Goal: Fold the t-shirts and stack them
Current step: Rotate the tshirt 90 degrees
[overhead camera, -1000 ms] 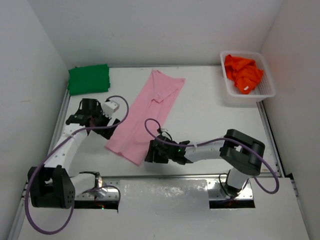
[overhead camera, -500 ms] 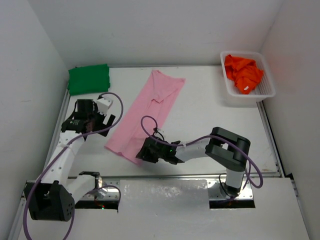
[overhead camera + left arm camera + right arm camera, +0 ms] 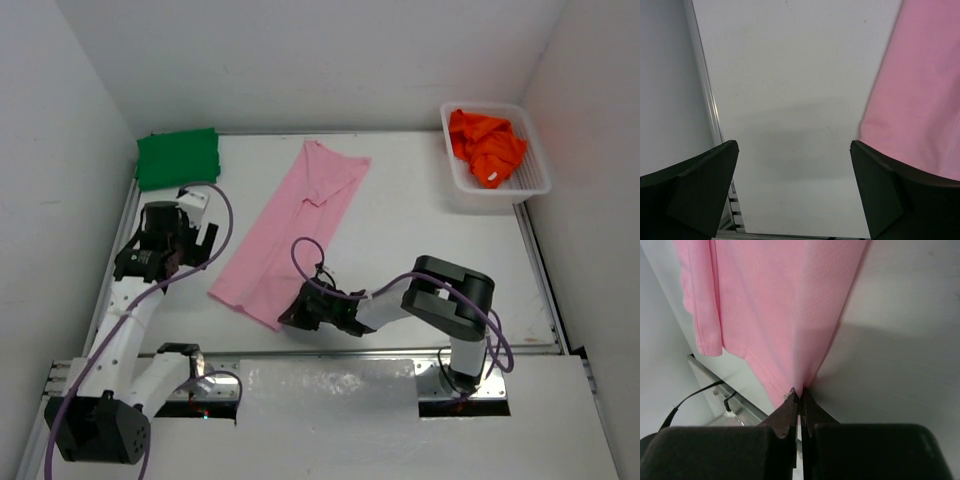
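Observation:
The pale pink t-shirt [image 3: 290,225] lies as a long folded strip slanting across the table. My right gripper [image 3: 292,317] is at its near corner, shut on the hem; the right wrist view shows the fingertips pinching the pink cloth [image 3: 780,300] at the gripper [image 3: 800,393]. My left gripper [image 3: 180,252] hovers left of the strip, open with nothing between its fingers. In the left wrist view the gripper [image 3: 795,150] is over bare table, and the pink edge [image 3: 920,95] is beside its right finger. The green t-shirt [image 3: 178,158] lies folded at the back left. The orange t-shirt [image 3: 486,146] is crumpled in the basket.
A white lattice basket [image 3: 530,185] stands at the back right corner. Metal rails [image 3: 118,250] border the table on the left and right, with white walls close on all sides. Purple cables loop over both arms.
The right gripper slid to the pink shirt's near corner and shut on the hem. The left gripper moved left, away from the strip's edge, staying open.

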Available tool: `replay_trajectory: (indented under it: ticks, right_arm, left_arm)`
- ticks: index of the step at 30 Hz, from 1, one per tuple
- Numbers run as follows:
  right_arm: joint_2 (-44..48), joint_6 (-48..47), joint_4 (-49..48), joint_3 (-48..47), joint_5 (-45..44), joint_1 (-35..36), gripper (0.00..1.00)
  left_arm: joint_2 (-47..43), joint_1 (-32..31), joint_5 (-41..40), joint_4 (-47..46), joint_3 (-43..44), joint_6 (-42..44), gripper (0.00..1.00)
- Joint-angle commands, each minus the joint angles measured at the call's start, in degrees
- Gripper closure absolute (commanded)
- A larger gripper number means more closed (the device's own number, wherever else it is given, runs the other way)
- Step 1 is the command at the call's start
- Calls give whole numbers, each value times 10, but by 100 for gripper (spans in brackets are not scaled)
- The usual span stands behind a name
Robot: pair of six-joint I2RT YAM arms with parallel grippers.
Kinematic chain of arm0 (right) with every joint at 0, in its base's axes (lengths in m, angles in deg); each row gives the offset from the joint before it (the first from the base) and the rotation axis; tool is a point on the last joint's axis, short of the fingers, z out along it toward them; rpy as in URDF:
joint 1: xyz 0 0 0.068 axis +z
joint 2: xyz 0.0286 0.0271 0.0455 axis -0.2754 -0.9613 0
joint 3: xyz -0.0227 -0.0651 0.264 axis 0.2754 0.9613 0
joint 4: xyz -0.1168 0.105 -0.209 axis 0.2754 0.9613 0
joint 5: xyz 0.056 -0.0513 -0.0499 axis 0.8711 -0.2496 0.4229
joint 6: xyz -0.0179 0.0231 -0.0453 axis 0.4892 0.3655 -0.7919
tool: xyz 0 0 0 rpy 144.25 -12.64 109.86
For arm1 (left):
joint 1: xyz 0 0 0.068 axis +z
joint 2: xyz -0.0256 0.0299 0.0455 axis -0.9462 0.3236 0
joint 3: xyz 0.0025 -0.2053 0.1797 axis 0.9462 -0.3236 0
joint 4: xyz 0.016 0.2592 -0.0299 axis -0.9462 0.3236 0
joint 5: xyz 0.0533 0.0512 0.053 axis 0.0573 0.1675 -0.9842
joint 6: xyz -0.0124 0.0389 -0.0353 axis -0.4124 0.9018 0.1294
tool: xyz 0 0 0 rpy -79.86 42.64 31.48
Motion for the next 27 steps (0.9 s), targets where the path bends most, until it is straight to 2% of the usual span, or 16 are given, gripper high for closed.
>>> replay_trajectory:
  ticks: [1,4,7,9,11,12,13,14,17,20,21,22,24,25,26,27]
  right_arm:
    - [-4,-30,88,62,-28,-2,100]
    - [49,-84,90,124,-37,-10,100]
    - [113,-130,100,202,-24,-31,100]
    - [139,-146,47,276,42,-78,100]
    - [143,-167,-6,344,112,-133,100]
    - [147,-181,-22,362,125,-144,100]
    - [154,-186,-22,390,129,-153,100]
    - [174,-194,-11,399,128,-154,100]
    - [217,-226,69,427,116,-154,100]
    - [314,-241,144,465,103,-166,99]
    - [376,-256,175,468,88,-168,97]
    - [408,-263,239,465,80,-168,93]
    - [469,-285,297,457,70,-169,82]
    - [526,-293,354,444,61,-169,76]
    - [552,-298,384,434,48,-169,62]
    - [576,-319,409,425,40,-170,55]
  left_arm:
    - [-27,5,34,8,5,1,9]
    - [-18,4,136,63,24,48,9]
    - [6,2,187,78,41,71,13]
    - [21,-32,211,68,40,89,14]
    - [40,-88,174,48,40,92,16]
    - [49,-151,157,39,43,87,16]
    - [73,-179,145,25,47,82,16]
    - [88,-226,134,21,52,82,17]
    - [143,-311,93,7,70,73,18]
    - [172,-367,33,32,96,86,18]
    - [173,-375,25,44,112,97,18]
    - [163,-383,17,63,117,131,18]
    - [138,-397,10,62,108,187,19]
    - [103,-397,15,46,95,264,19]
    - [80,-397,36,32,46,310,21]
    - [56,-397,50,11,11,422,22]
